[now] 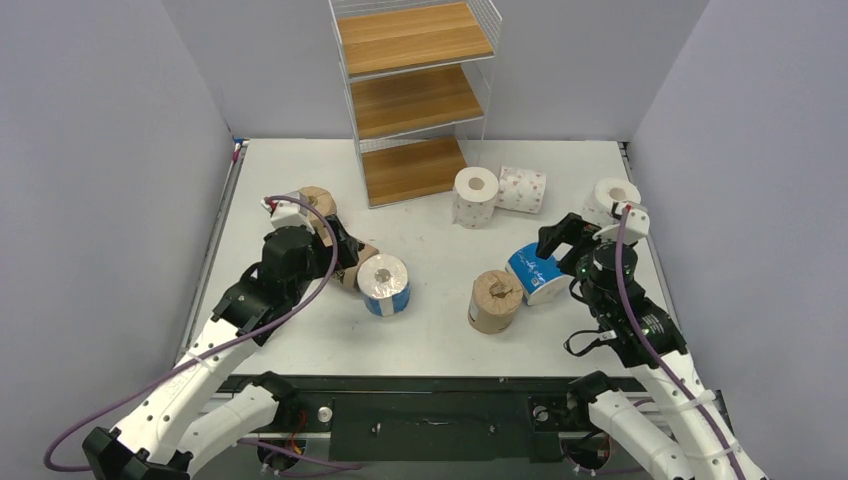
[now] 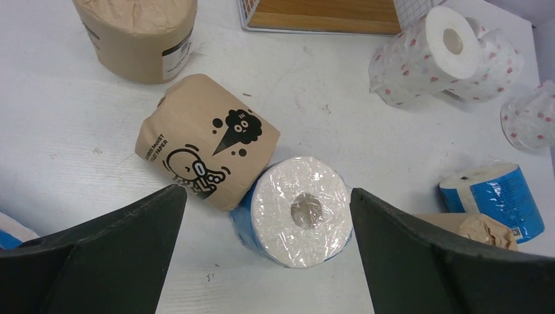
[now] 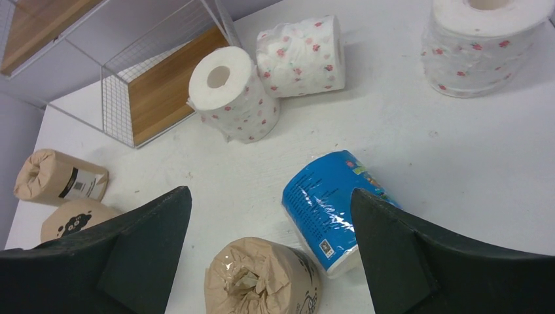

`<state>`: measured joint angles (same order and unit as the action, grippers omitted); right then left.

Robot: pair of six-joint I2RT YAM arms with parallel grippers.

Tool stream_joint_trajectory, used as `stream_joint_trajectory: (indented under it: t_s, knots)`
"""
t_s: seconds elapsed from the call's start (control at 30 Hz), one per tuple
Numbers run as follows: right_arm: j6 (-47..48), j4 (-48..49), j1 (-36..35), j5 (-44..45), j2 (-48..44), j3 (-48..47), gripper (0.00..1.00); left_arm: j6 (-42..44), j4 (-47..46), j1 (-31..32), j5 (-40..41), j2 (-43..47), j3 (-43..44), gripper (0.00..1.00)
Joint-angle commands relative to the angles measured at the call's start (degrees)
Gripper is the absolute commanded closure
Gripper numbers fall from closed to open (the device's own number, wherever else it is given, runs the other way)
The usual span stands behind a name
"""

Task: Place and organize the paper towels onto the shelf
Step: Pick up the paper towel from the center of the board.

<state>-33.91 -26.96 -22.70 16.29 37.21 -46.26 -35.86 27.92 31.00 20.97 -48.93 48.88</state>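
1. The blue-wrapped roll (image 2: 301,212) I'm after sits on the table (image 1: 430,330) just ahead of my left gripper (image 2: 266,193). Its white end and hollow core face up at the wrist camera, so its long axis points towards the camera rather than across the jaws
2. It lies between the two fingers, a little nearer the right-hand one, and the jaws are spread wide and hold nothing
3. A printed tan roll (image 2: 206,150) lies on its side touching it on the left, partly inside the same span, so I judge that a straight close could catch both
4. My right gripper (image 3: 269,193) is also wide apart and empty, above a second blue roll (image 3: 330,209) lying against an upright tan roll (image 3: 262,278)
5. The left arm is the nearer one, and the shelf (image 1: 415,100) stands at the back with its boards bare
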Motion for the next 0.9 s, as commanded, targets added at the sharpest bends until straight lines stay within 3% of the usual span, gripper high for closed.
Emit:
stream_joint_trajectory:
  t_s: [0.0, 0.33, 0.6, 0.87]
  knots:
    - [3.6, -0.7, -2.5, -3.7, 3.5, -3.8, 0.13, 2.8, -6.1, -0.2, -4.5, 2.1, -0.4, 0.04]
    - [4.2, -8.2, -9.3, 1.0, 16.3, -9.3, 0.17, 3.6, -2.0, -0.3, -5.6, -0.9, 0.8, 0.04]
    - [3.8, -15.8, -10.5, 0.7, 17.9, -8.3, 0.23, 2.7, -1.9, -0.3, -6.4, -1.3, -1.6, 0.04]
    - [2.0, -14.4, -11.4, -3.1, 18.7, -4.1, 0.29, 1.4, -4.5, -0.2, -8.4, -1.7, -3.3, 0.04]
